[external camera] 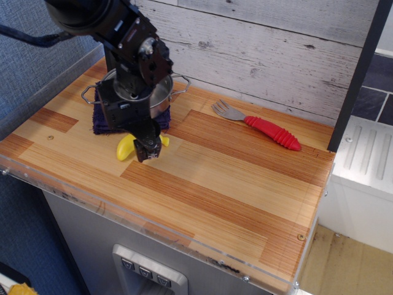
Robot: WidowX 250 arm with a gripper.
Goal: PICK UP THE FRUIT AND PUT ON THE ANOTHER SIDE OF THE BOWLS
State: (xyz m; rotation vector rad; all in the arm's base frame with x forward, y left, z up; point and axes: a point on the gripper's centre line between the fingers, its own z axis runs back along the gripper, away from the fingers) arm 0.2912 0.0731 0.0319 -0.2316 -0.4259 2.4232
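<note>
Observation.image shows the end effector [147, 150] over the banana [126, 147], opening unclear; centre it squarely over the fruit before clamping.

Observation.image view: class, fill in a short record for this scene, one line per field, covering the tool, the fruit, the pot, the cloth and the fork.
tool: low over the banana's right end; open or shut unclear
fruit: yellow toy banana, lying on the wooden counter in front of the pot
pot: steel, loop handles, on cloth
cloth: dark purple
fork: red handle, right of the pot
</note>
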